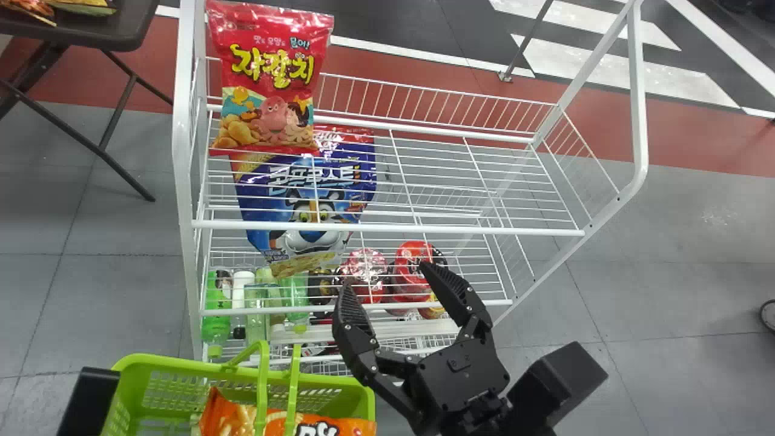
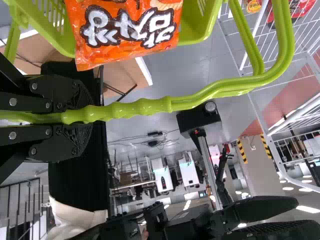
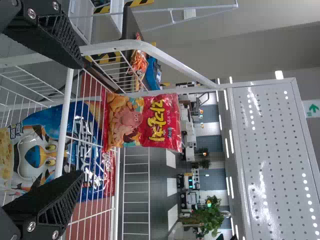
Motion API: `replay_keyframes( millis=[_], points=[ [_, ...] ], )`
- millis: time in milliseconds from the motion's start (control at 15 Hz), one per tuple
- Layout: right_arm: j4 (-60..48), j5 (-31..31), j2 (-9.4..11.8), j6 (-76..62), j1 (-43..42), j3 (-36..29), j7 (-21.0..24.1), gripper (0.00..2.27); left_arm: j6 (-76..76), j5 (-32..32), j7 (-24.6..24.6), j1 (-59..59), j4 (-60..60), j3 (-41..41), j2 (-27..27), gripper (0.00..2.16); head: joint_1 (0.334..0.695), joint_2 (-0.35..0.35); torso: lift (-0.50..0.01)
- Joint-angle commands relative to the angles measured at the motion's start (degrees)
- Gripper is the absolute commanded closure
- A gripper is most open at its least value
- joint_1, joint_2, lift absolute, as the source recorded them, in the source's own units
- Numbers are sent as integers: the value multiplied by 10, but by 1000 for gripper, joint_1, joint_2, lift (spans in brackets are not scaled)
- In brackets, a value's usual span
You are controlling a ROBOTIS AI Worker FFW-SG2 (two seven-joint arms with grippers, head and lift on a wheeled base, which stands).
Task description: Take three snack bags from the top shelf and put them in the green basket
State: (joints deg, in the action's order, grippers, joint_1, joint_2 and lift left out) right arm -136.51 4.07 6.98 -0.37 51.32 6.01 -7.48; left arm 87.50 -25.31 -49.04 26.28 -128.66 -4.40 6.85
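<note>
The red snack bag stands upright at the left end of the top shelf. In front of the rack, low and to the bag's right, my right gripper is open and empty. In the right wrist view the red bag lies beyond the parted fingers of the right gripper. The green basket holds an orange snack bag. Part of my left arm shows beside it; the left wrist view has the left gripper shut on the basket handle.
A blue cereal bag stands on the shelf below, behind the top shelf's wires. Bottles and red-lidded cups sit lower down. The rack's white side frame rises at the right. A dark table stands at the back left.
</note>
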Motion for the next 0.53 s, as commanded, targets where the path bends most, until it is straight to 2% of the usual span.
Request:
replay_keyframes(
  millis=[0, 467],
  points=[
    [3, 5, 0, 0, -3, -3, -1, 49, 0, 0, 1, 1, -1, 0, 0, 1997, 695, -350, -44],
    [3, 9, 0, -2, -3, -6, -1, 49, 0, 0, 1, 4, -2, 2, 0, 1997, 695, -350, -44]
  ],
)
